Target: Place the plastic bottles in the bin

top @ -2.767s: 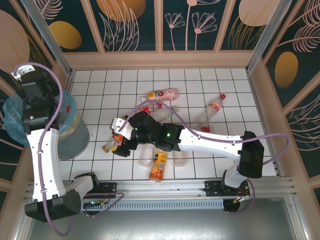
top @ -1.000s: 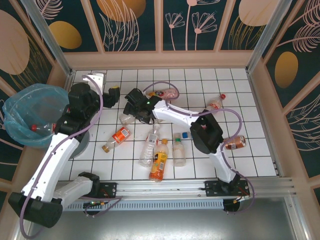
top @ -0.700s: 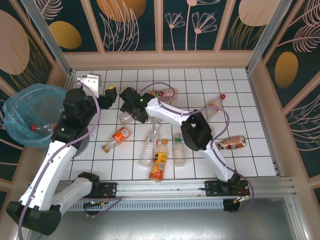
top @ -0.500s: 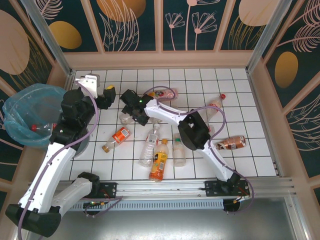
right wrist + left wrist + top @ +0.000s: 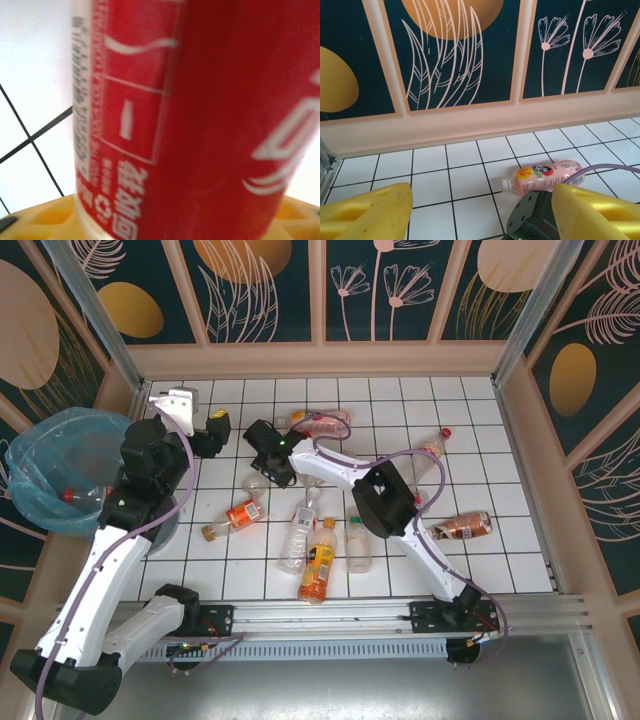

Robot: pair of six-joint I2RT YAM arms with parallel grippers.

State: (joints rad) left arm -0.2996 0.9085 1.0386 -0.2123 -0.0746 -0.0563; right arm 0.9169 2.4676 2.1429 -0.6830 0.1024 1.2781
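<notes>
Several plastic bottles lie on the white tiled table. My right gripper [image 5: 268, 462] is down at the back left, shut on a red-labelled bottle [image 5: 254, 483]. In the right wrist view that bottle [image 5: 200, 115] sits between my yellow fingers [image 5: 40, 220] and touches both. My left gripper [image 5: 205, 432] hovers open just left of it, holding nothing [image 5: 480, 215]. A pink bottle [image 5: 325, 422] [image 5: 547, 176] lies behind the right gripper. The bin [image 5: 30, 455], lined with a blue bag, stands at the far left with a red-capped bottle [image 5: 68, 495] inside.
Loose bottles: an orange-labelled one [image 5: 237, 515], a clear one [image 5: 300, 535], an orange one [image 5: 318, 565], a green-capped one [image 5: 357, 545], a red-capped one [image 5: 432, 450] and a dark-labelled one [image 5: 460, 525]. Peach walls ring the table. The right gripper's body [image 5: 530, 220] is close to my left fingers.
My right gripper has settled over the red-labelled bottle at the back left and closed on it. The left arm swung from the bin to the table's back left and is still moving.
</notes>
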